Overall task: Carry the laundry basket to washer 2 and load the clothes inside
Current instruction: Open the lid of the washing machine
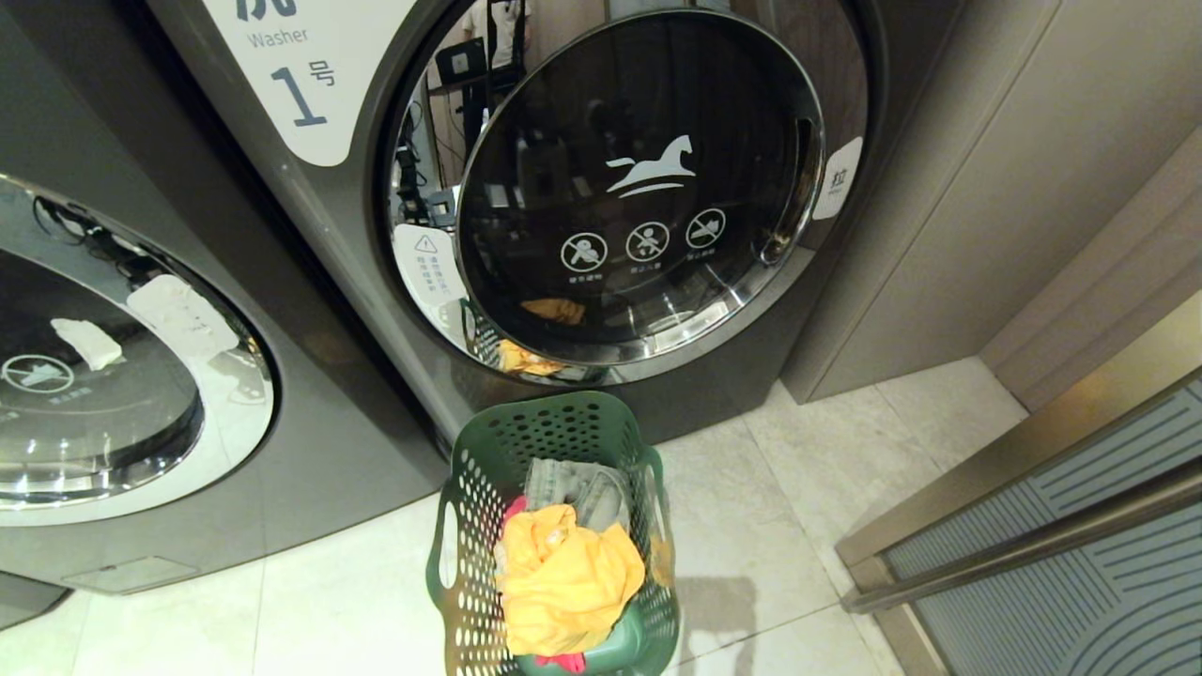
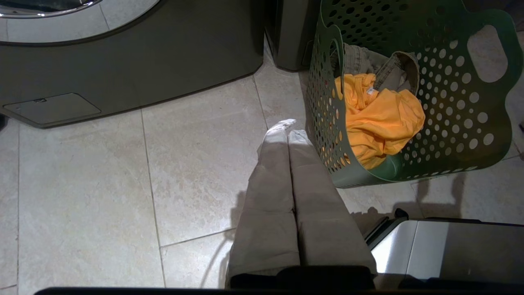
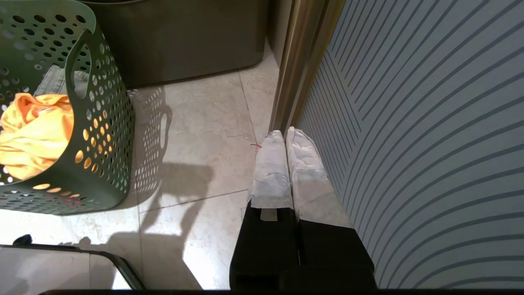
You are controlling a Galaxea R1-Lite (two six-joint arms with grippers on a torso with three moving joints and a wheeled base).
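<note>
Pale floor tiles (image 1: 798,488) held the laundry basket (image 1: 479,469) before washer 1 (image 1: 648,188) (wrong machine); left gripper (image 2: 288,129) and right gripper (image 3: 283,135) hung closed, empty.

Dim, warm light; glare on washer door (image 1: 648,188); sharp floor shadows.

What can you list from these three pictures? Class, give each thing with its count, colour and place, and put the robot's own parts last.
washer labelled 1: one, dark grey, chrome-ringed door shut, straight ahead behind the basket
second washer: one, dark grey, left of washer 1, no numeral in view
laundry basket: one, dark green, perforated, on the floor before washer 1
yellow garment: one, on top in the basket
grey-green denim piece: one, behind the yellow garment
pink-red garment: one, peeking out under the yellow garment
floor: pale tiles
striped panel: grey-blue, right
left gripper: shut, empty, beside the basket
right gripper: shut, empty, by the striped panel
</note>
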